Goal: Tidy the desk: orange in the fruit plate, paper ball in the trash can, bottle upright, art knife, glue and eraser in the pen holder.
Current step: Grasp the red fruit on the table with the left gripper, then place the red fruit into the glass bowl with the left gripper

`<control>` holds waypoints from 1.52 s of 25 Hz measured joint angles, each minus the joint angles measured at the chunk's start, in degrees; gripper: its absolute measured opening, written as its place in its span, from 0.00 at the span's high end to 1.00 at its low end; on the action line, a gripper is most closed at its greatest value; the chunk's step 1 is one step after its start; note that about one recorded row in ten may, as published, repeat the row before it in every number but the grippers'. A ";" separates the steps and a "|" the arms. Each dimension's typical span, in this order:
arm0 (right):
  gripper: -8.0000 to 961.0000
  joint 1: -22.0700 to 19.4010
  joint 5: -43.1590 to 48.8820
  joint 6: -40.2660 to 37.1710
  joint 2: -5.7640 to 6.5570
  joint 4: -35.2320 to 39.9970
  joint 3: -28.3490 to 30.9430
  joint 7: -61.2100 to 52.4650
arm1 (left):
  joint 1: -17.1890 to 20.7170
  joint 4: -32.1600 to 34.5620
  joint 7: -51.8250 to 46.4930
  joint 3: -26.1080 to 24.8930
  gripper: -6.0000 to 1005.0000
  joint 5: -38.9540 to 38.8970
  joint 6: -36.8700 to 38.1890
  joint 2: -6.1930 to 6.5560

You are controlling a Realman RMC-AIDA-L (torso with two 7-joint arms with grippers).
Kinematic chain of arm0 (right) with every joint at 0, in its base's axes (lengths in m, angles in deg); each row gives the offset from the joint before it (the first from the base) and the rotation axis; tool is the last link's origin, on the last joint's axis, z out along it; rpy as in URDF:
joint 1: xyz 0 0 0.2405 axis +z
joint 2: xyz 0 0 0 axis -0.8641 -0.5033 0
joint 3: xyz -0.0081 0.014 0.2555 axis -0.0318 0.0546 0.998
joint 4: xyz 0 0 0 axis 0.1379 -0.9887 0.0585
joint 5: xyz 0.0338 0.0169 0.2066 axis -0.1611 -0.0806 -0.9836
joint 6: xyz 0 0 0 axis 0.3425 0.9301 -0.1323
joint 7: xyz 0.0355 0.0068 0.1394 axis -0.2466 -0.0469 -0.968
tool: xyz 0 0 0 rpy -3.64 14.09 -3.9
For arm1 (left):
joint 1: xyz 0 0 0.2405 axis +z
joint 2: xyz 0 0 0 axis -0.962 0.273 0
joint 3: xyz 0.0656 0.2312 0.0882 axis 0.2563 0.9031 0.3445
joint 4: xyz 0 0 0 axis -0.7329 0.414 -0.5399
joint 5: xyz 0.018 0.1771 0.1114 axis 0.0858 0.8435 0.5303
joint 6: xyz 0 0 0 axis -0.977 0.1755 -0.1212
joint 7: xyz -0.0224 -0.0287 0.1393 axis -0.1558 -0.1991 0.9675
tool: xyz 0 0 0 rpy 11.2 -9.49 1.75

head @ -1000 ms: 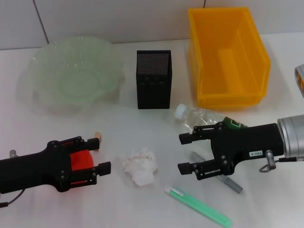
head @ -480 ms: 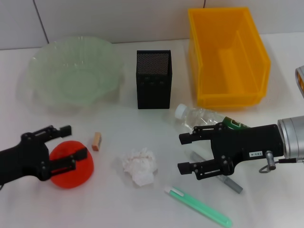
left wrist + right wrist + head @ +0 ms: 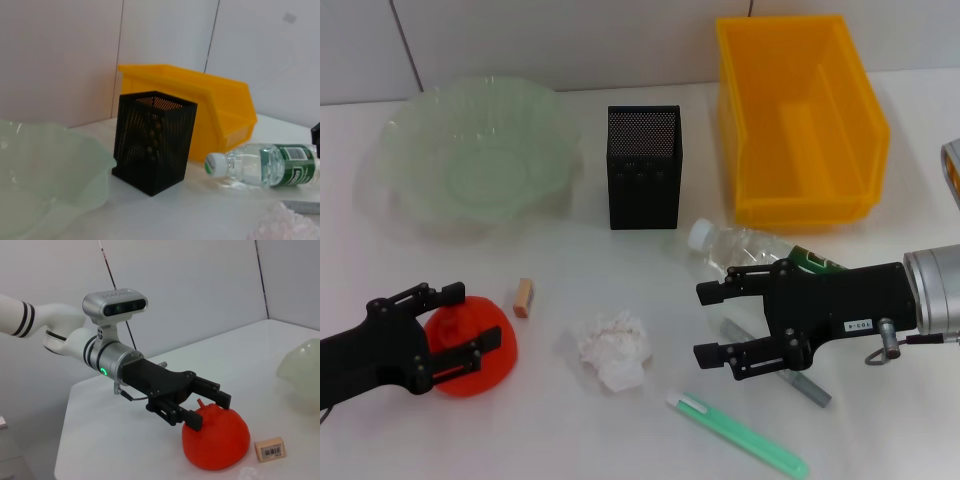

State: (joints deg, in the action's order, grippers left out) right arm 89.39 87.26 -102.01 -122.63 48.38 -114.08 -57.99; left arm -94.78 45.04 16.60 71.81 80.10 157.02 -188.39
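Note:
The orange [image 3: 475, 352] sits on the table at front left. My left gripper [image 3: 472, 316] is open, its fingers straddling the orange's left side, as the right wrist view [image 3: 207, 410] also shows. The tan eraser [image 3: 524, 297] lies just right of it. The paper ball [image 3: 615, 348] is at front centre. The bottle [image 3: 750, 245] lies on its side behind my open, empty right gripper [image 3: 703, 322]. A green art knife [image 3: 740, 435] lies in front, and a grey stick [image 3: 810, 388] lies under the right gripper. The pen holder [image 3: 643, 167], fruit plate [image 3: 470, 150] and trash can [image 3: 800, 120] stand at the back.
In the left wrist view the pen holder [image 3: 152, 140] stands between the fruit plate [image 3: 45, 165] and the trash can [image 3: 220, 110], with the bottle [image 3: 265, 165] lying beside them. A wall runs behind the table.
My left gripper drew back to the left and came down, its open fingers now around the orange's left side. The orange stayed on the table. The right arm has not moved.

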 joint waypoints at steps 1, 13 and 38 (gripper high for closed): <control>0.18 0.01 -0.01 -0.01 0.00 0.00 -0.07 0.00 | 0.00 -0.29 0.13 0.00 0.29 0.11 -0.45 0.00; 0.18 0.01 -0.03 0.05 0.00 0.00 0.03 -0.07 | 0.28 -0.95 2.21 0.05 0.41 0.22 -6.06 0.11; 0.18 0.01 -0.03 0.08 0.01 0.00 0.49 -0.22 | -7.54 1.14 2.23 -0.59 0.79 -22.27 -9.82 0.20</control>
State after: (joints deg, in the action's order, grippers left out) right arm 89.40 87.23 -101.93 -122.62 48.38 -113.59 -58.21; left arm -102.32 46.18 18.84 71.22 57.83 147.20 -188.19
